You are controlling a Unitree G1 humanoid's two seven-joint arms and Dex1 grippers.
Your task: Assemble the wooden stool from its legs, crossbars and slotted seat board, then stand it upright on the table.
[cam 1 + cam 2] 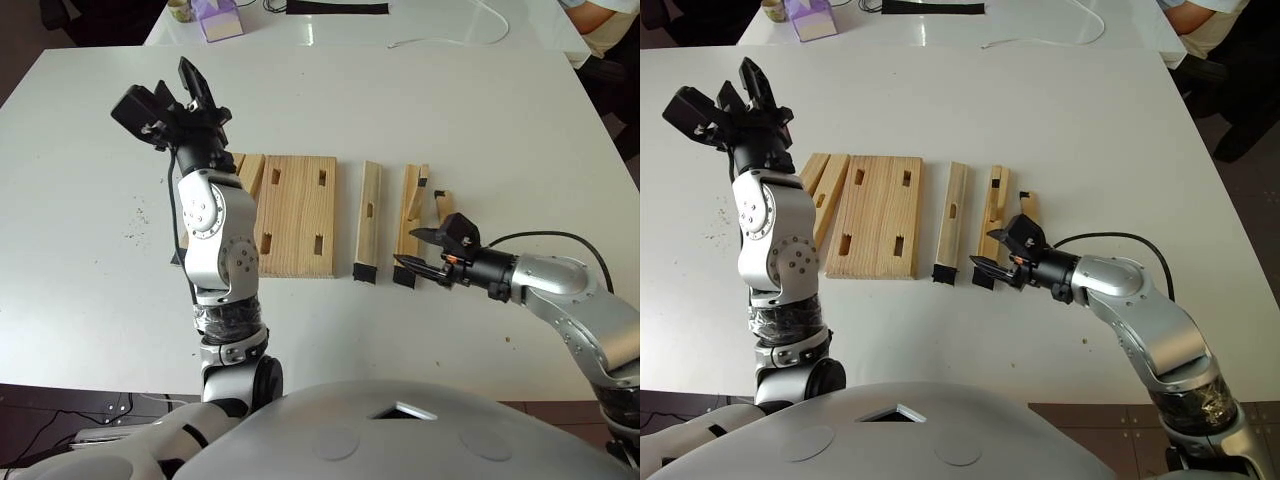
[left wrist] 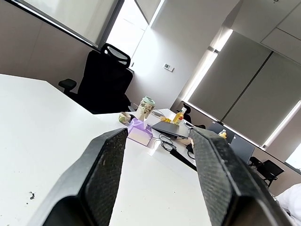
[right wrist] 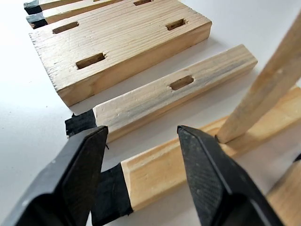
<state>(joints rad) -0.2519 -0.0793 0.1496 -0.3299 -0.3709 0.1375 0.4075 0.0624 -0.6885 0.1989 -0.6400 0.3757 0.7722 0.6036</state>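
Setting: office or meeting room.

Evidence, head views:
- A large white table serves as the work surface.
- A second white table stands just beyond its far edge. It carries a purple tissue box, a white cable and a dark flat strip.

Evidence, left wrist view across the room:
- A black swivel chair with armrests sits behind the table.
- On the farther table are a laptop, a lidded cup, a drinks bottle and loose dark cables.
- A small wall thermostat is mounted on a pale wall.
- Tall grey panels have bright strips between them.
- Another black chair stands in the background.
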